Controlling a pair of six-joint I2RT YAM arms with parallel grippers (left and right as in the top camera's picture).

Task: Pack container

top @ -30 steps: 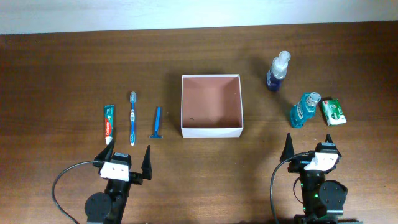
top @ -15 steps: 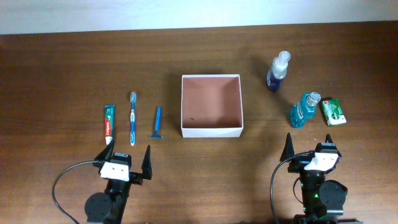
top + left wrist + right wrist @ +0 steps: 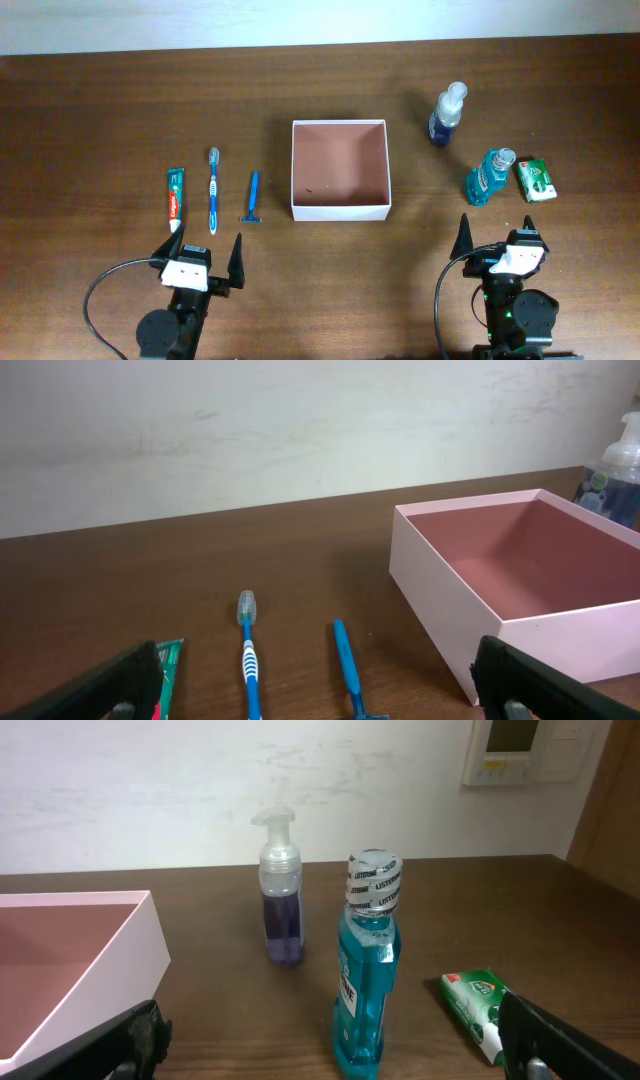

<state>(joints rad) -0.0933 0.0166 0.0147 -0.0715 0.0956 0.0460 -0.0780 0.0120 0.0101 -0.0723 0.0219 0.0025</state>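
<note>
The container, a shallow white-walled box with a pinkish-brown inside, sits empty at the table's centre; its wall shows in the left wrist view and its corner in the right wrist view. Left of it lie a toothpaste tube, a blue toothbrush and a blue razor. On its right stand a purple pump bottle and a teal mouthwash bottle, beside a green packet. My left gripper is open just short of the toothbrush. My right gripper is open, facing the mouthwash.
Both grippers and their black cables hover over the table's front part. A pale wall runs behind the table's far edge. A wall panel hangs at the upper right in the right wrist view.
</note>
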